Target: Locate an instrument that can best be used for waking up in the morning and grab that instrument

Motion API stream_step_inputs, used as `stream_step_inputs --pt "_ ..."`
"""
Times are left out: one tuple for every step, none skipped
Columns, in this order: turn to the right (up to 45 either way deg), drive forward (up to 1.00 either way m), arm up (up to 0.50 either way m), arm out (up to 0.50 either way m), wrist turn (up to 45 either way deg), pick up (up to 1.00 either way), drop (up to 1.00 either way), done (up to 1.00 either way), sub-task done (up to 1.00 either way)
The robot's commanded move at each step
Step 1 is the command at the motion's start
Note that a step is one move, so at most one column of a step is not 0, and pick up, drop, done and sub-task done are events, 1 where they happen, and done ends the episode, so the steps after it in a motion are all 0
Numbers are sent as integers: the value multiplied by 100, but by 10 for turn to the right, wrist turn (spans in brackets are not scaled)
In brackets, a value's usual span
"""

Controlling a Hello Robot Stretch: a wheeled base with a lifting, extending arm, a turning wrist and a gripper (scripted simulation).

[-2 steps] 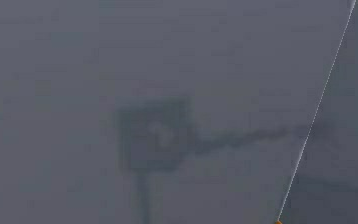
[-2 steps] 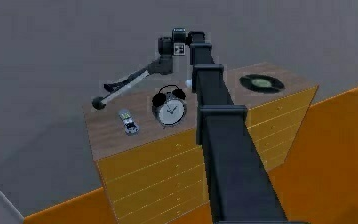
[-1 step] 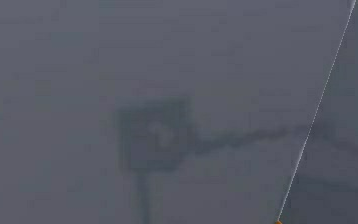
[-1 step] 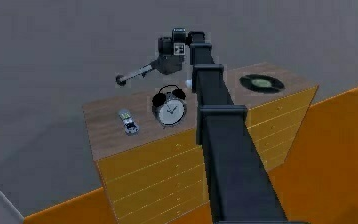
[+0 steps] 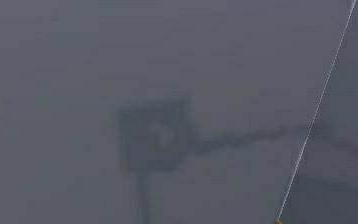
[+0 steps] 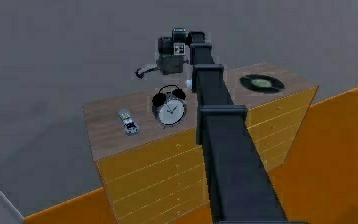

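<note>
Wooden dresser (image 6: 157,165) top carries the alarm clock (image 6: 168,106), black-rimmed and white-faced, standing just left of the dark arm (image 6: 225,135). Farther out, the gripper (image 6: 145,71) sits near the back edge; I cannot tell whether it holds anything.

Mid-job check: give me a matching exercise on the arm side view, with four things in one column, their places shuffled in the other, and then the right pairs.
Things:
1. round black alarm clock with white face
2. small blue and white object
3. flat dark round disc with green markings
4. dark square arm bar

Places, relative to the wooden dresser:
A. near the right end of its top in the picture
B. near the left front corner of its top
C. mid-top, just left of the arm
D. rising from the picture's bottom edge across the top

Pairs: 1-C; 2-B; 3-A; 4-D
</note>
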Motion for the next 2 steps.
stream_step_inputs --pt "0 0 -22 0 0 0 0 0 0" --pt "0 0 0 0 0 100 0 0 0"
